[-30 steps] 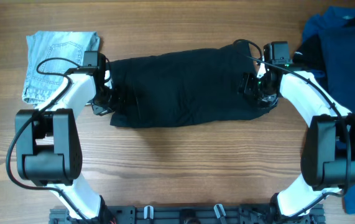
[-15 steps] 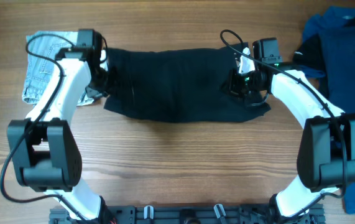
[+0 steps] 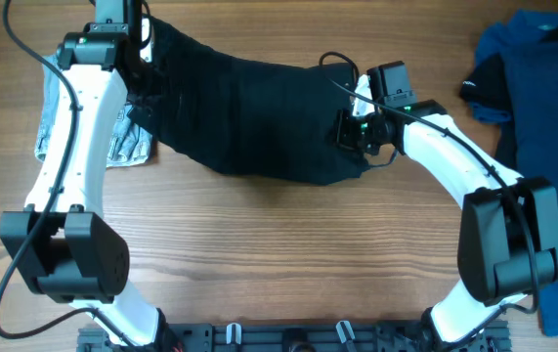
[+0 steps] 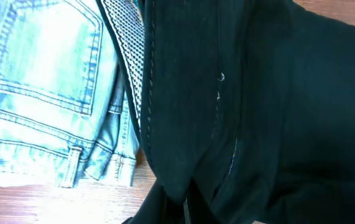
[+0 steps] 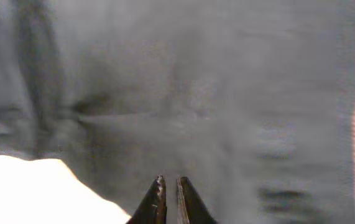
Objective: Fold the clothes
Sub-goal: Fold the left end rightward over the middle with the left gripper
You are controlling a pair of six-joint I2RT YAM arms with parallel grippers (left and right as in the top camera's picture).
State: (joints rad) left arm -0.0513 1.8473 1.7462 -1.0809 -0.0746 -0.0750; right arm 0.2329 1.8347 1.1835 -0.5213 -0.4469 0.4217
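- Fingers (image 5: 155, 202) of the right gripper (image 5: 170, 182) sit almost pressed together, with only a thin slit between the tips. They appear to pinch the right end of the black shorts (image 3: 259, 112).
- Fingers of the left gripper (image 4: 186, 205) are nearly lost against the dark cloth. Folds gather into them, so they look clamped on the shorts' left edge.
- The shorts stretch between the two grippers across the far half of the wooden table (image 3: 279, 254). The left end sits farther back than the right, and the middle sags toward the near side.
- The left edge overlaps the light-blue denim piece (image 3: 54, 108), which lies flat at the far left. Royal-blue clothes (image 3: 542, 68) lie well apart at the far right.
- Handling: the fabric looks light, limp and matte. It will drape and crease wherever it is unsupported, and a mesh lining (image 4: 127, 56) shows at the hem and could slide against the outer layer.
- Where to hold: hems, seams or the waistband at the outer corners are best, since doubled cloth gives firmer purchase. A pinch in the middle would only bunch it.
- Risk: uneven tension could skew the fold or drag the denim along.
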